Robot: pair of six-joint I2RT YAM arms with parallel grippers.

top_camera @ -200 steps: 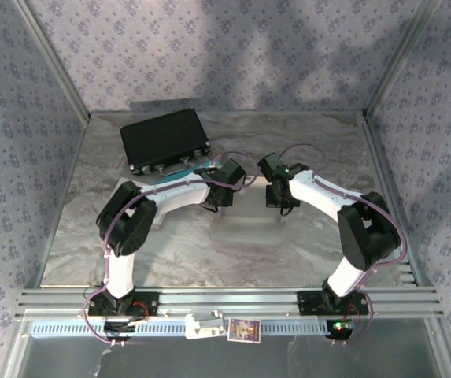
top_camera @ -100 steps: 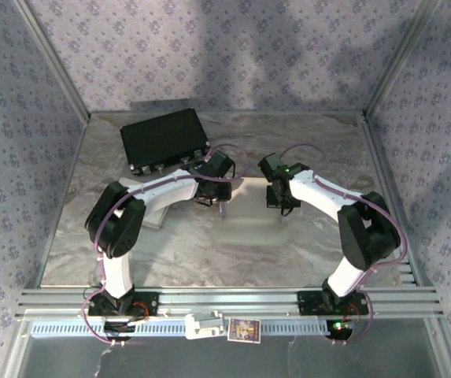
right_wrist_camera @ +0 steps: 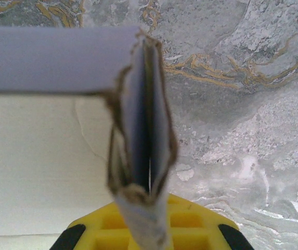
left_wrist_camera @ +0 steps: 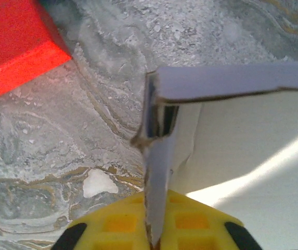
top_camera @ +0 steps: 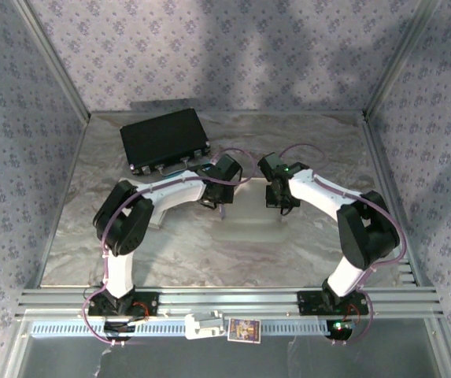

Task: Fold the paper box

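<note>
Two side walls [left_wrist_camera: 158, 187] of the paper box [top_camera: 250, 226], white at the centre of the top view, stand upright, one pinched by the left gripper [top_camera: 223, 209], one by the right gripper [top_camera: 281, 209], so the fold looks midway, next likely pressing both walls inward.

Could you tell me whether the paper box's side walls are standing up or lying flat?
Standing up: in both wrist views a side wall of the paper box rises edge-on from its white floor.

White arms [top_camera: 323, 193], black joints [top_camera: 371, 230], purple cables [top_camera: 301, 146]
</note>
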